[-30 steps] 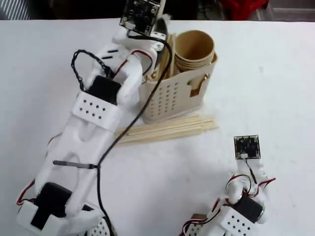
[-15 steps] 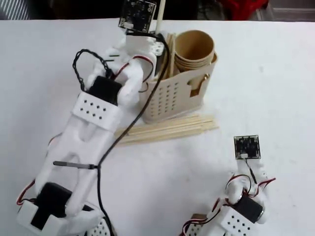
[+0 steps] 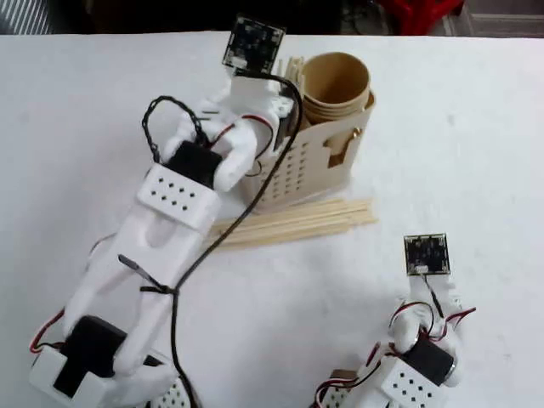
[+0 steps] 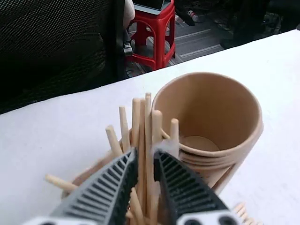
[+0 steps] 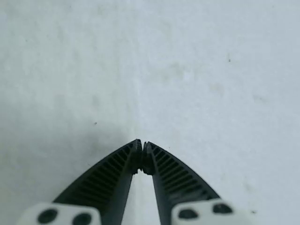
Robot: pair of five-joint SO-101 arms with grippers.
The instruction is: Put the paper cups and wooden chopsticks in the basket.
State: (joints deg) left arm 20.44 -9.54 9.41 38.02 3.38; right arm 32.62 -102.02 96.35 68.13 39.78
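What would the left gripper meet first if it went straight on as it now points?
Most likely the wooden chopsticks standing in the basket, directly ahead of the left gripper; depth is unclear.

1. Your paper cups [image 3: 337, 81] sit nested in the basket [image 3: 310, 170], right side.
2. Upright chopsticks [image 4: 142, 124] stand inside, just left of them.
3. Loose chopsticks [image 3: 297, 223] lie on the table [image 3: 476, 153] before it.

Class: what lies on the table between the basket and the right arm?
In the high view, loose wooden chopsticks lie beside the basket; beyond them, the table is bare up to the right arm.
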